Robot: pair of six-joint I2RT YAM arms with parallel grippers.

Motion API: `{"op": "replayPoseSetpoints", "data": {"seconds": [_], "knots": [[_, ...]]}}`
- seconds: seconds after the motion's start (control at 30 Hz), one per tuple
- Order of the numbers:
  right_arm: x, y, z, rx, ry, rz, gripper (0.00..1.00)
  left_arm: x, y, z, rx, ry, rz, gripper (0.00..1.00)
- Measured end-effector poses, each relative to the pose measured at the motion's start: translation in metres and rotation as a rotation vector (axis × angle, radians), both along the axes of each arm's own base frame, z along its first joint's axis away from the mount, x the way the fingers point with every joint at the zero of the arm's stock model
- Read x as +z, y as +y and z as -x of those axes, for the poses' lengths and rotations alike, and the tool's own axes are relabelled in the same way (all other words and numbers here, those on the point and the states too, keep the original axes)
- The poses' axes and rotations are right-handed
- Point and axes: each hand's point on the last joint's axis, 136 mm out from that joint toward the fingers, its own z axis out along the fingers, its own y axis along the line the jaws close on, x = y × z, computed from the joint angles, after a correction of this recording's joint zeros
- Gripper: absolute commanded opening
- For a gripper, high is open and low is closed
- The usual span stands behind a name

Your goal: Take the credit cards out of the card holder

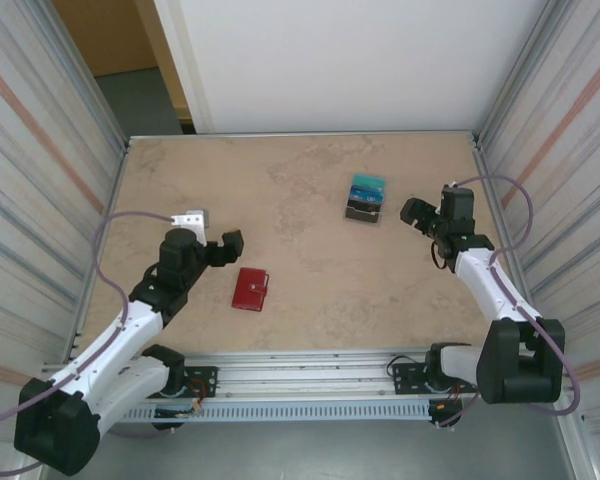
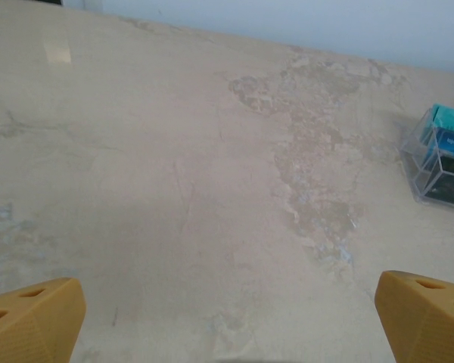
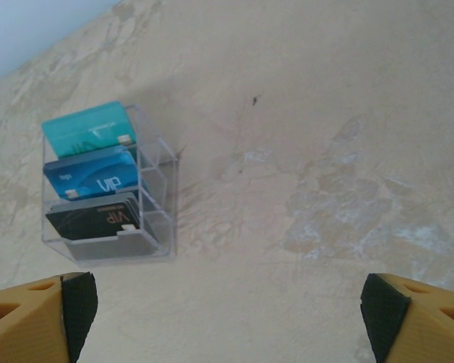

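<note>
left claw (image 1: 216,236), jaws wide, with a shut red wallet (image 1: 251,289) near it. clear card holder (image 3: 157,189) lies well ahead and to the right of that claw, holding three credit cards (image 3: 91,174) stepped black, blue, teal. right claw (image 3: 227,314), jaws wide, is nearer: the holder lies ahead and left of it, black card closest, so the reach likely falls to this arm.

Card holder (image 2: 418,155) partly beyond right edge
</note>
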Motion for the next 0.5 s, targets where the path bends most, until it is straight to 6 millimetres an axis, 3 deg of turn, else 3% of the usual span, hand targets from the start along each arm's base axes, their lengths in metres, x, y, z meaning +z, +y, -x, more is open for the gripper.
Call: {"op": "replayPoseSetpoints", "data": {"seconds": [0.27,0.5], "knots": [[-0.012,0.016,-0.002,0.044,0.045,0.0,0.9,-0.043,0.001,0.018,0.021,0.191,0.011,0.97],[-0.014,0.021,-0.002,0.054,0.051,0.002,0.91,-0.071,-0.007,0.041,-0.028,0.346,0.024,0.84]]}}
